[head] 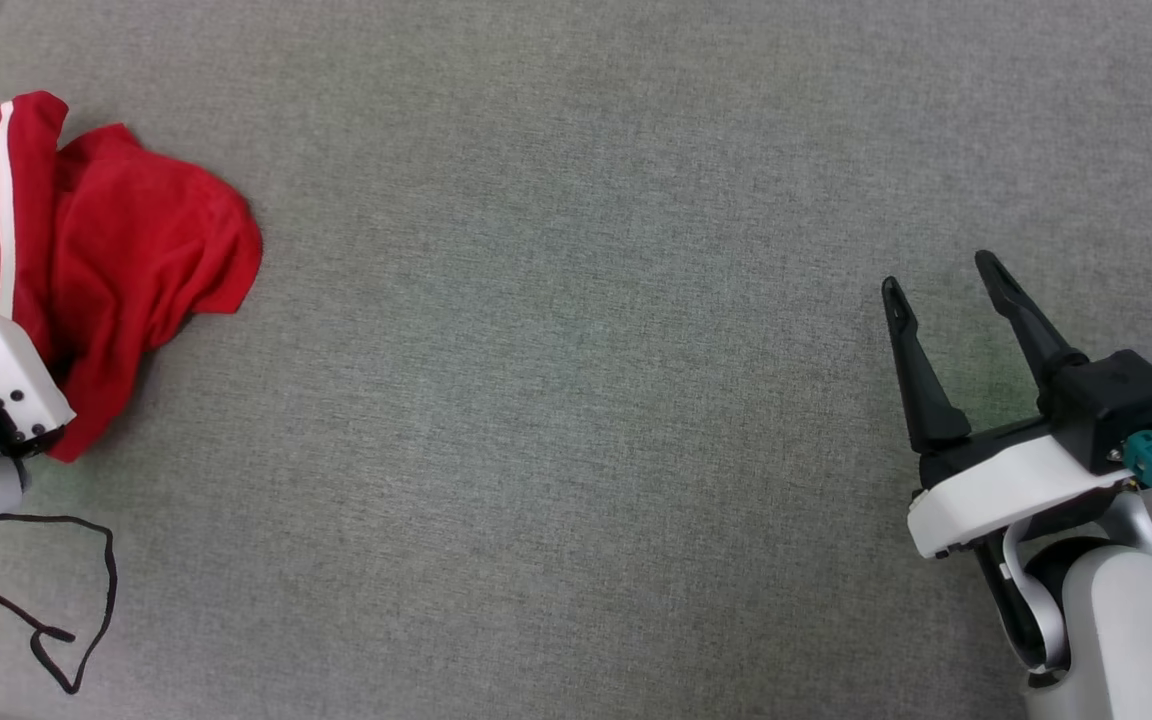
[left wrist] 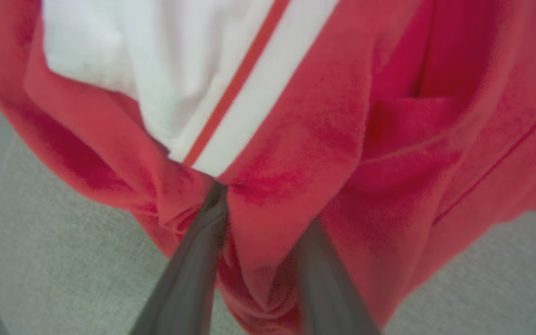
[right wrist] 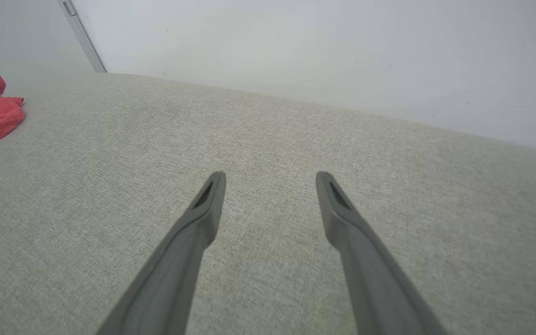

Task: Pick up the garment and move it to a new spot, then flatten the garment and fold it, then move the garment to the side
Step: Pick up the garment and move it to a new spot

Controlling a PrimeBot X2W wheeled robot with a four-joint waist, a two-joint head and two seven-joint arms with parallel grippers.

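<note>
The crumpled red jersey (head: 136,260), its white sleeve and striped trim showing, lies at the far left of the gray fabric surface (head: 576,400). The left gripper (left wrist: 265,209) is thrust into it, a red fold bunched between its spread fingers (left wrist: 203,232); whether they pinch it I cannot tell. The right gripper (head: 939,272) hovers well apart at the right, jaws wide and empty.
</note>
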